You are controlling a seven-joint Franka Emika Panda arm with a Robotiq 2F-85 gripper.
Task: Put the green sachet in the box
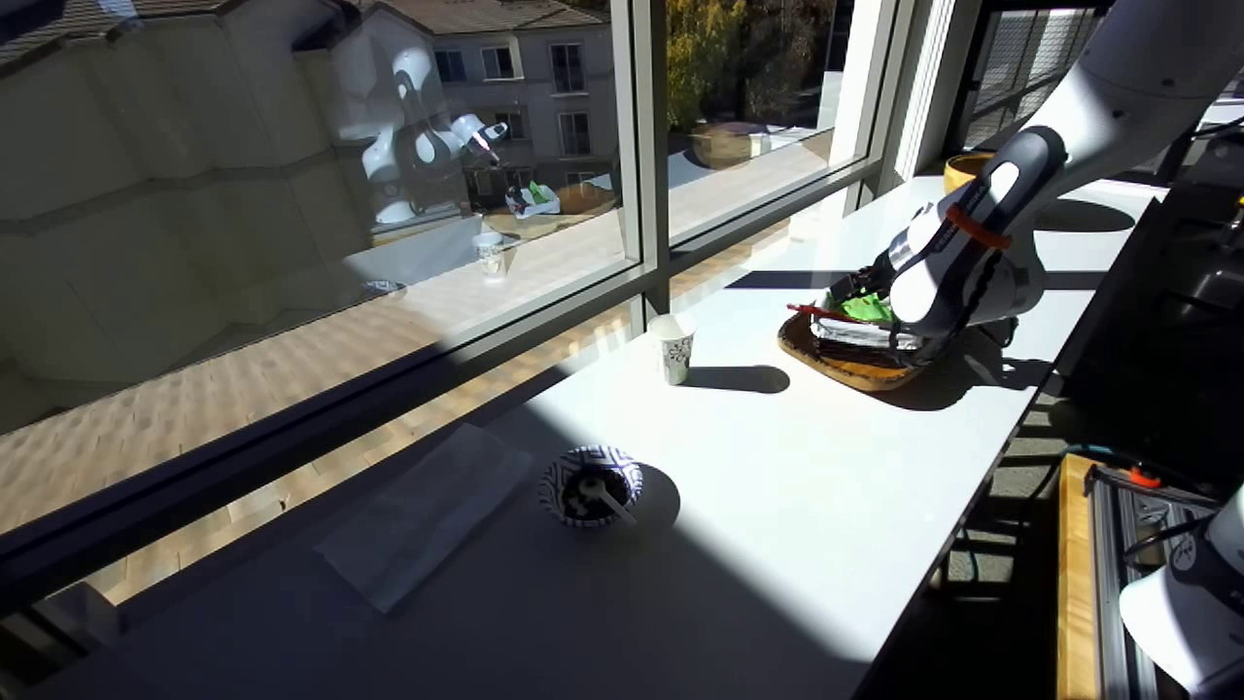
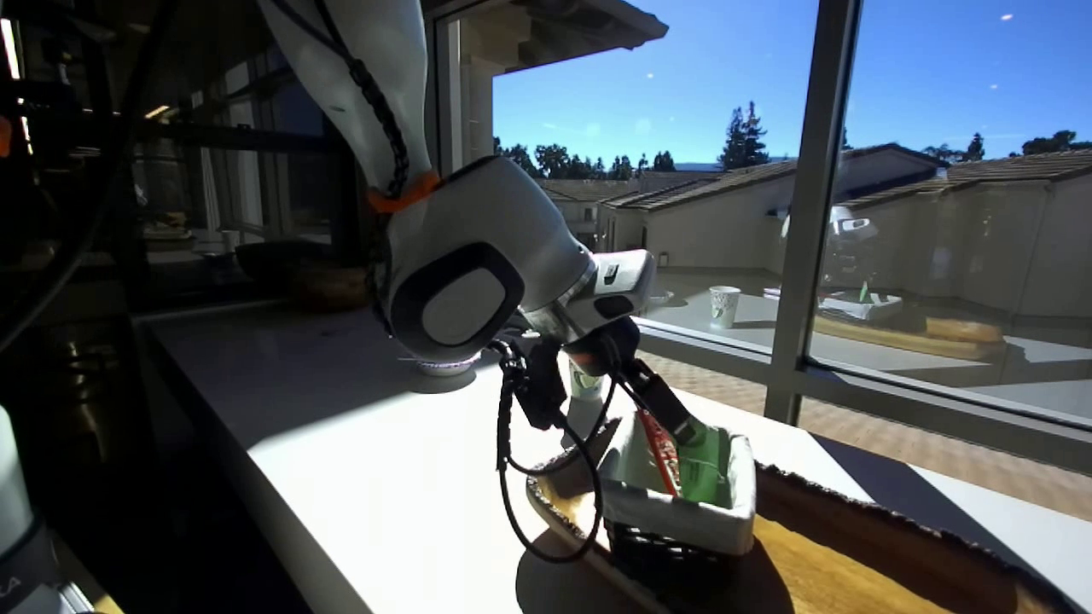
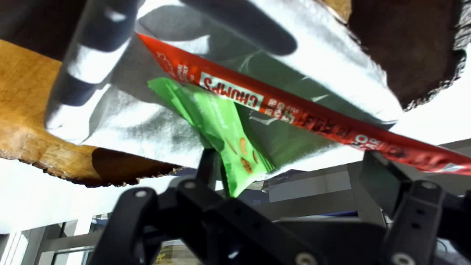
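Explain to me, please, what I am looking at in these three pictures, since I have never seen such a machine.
The white machine is a robot arm, ending in a gripper with two black fingers. Two pictures come from cameras standing outside the robot; the close-up comes from a camera on its wrist.

On the white table are a paper cup, a patterned bowl, a pale sheet and a wooden tray. A dark, white-lined box stands on that tray, and inside it are the green sachet and a red stick-shaped packet, partly sticking out. The fingers stand apart, one right beside the sachet, so nothing appears to be held.
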